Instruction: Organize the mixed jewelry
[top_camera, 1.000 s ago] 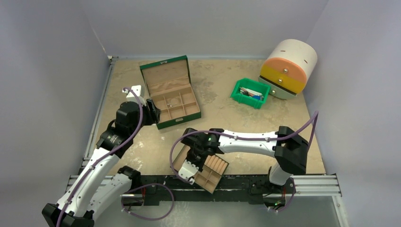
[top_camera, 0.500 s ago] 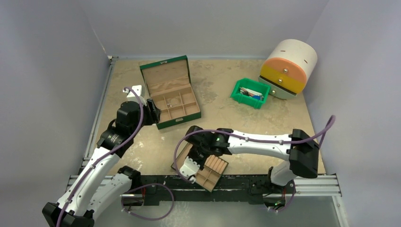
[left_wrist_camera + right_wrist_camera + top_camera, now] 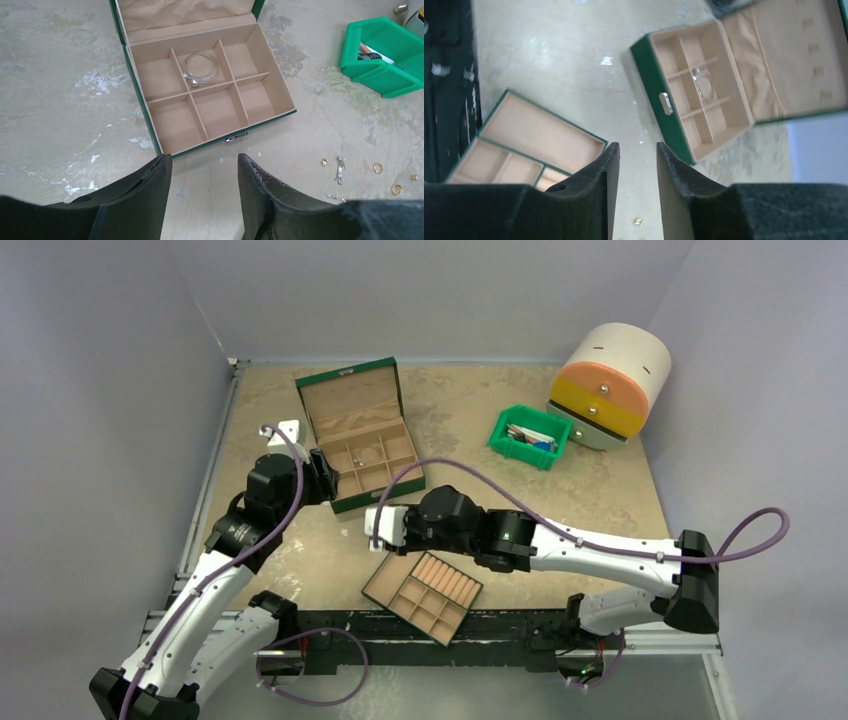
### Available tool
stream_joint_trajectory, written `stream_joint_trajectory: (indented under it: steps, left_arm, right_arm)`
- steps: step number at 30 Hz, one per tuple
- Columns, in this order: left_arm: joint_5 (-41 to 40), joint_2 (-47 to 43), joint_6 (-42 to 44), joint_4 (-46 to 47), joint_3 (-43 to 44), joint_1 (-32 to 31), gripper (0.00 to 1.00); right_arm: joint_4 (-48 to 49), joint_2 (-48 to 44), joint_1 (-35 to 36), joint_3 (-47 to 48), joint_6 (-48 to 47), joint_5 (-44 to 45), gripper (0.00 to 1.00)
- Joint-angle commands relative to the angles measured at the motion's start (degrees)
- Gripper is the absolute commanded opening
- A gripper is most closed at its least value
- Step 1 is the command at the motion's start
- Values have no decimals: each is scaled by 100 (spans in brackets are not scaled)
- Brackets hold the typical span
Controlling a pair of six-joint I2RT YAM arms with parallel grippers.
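Right of the box, off its front corner, loose rings and a trinket lie on the table; the bangle sits in the box's middle back cell. We judge our right gripper, jaws apart and empty, nearer them; our left gripper, also apart, hangs before the box's front wall

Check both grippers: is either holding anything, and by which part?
Nothing is held. The left gripper and the right gripper are both open, with nothing between them.
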Motion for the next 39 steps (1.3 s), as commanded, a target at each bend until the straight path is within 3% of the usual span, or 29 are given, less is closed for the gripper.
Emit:
stream_joint_trajectory:
  steps: [1, 4, 7, 11, 14, 25, 34, 39]
  left_arm:
    - [-127, -134, 47, 154, 124, 37, 51]
    - [-157, -197, 31, 146, 121, 37, 51]
    - [-268, -262, 6, 124, 121, 37, 51]
    - [-585, -329, -50, -13, 159, 37, 51]
    - [-898, -390, -120, -114, 193, 37, 51]
    - [-1144, -626, -286, -266, 217, 29, 51]
    - [-1329, -763, -377, -405, 237, -109, 50]
    - [-1500, -799, -409, -474, 249, -334, 50]
  right_arm:
    - [727, -204, -3, -162, 2659, 1720, 38]
    - [658, -275, -3, -292, 4496, 2859, 51]
    - [149, -256, -64, -237, 5690, 2936, 61]
    - [-123, -390, -77, -306, 7280, 3164, 59]
    - [-496, -335, -65, -415, 8364, 3380, 51]
    - [-3086, 1752, 638, 1104, 11870, 3376, 49]
    - [-4769, 2876, 932, 2207, 13892, 3287, 47]
    - [-4741, 3165, 939, 2223, 14418, 2900, 46]
